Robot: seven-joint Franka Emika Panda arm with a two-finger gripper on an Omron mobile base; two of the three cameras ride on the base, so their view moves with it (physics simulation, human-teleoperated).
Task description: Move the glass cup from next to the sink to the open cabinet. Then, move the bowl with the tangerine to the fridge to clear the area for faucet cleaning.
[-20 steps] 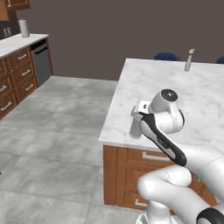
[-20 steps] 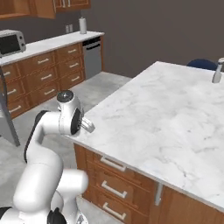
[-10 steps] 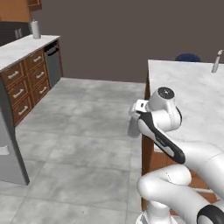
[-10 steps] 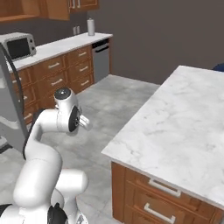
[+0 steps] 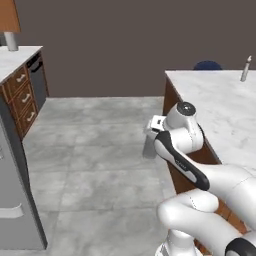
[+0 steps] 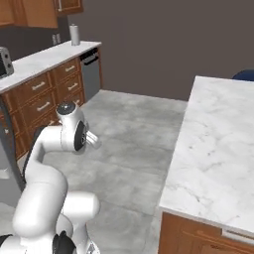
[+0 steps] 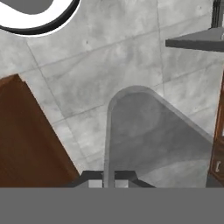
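The glass cup point(image 7: 144, 135), a light, stiff, slippery and breakable tumbler, hung over the grey floor point(image 5: 95, 165) beside the island's edge, the gripper point(image 7: 109, 183) pinching its rim, which looked the surest hold.

At the right of my left base view runs a white marble island point(image 5: 220, 107), a slim dispenser point(image 5: 245, 68) standing at its far edge beside a blue stool point(image 5: 207, 65). Upper left, a paper towel roll point(image 6: 74, 34) stands on the counter point(image 6: 47, 57) above a dishwasher point(image 6: 91, 74). Grey floor tiles point(image 5: 100, 150) spread between.
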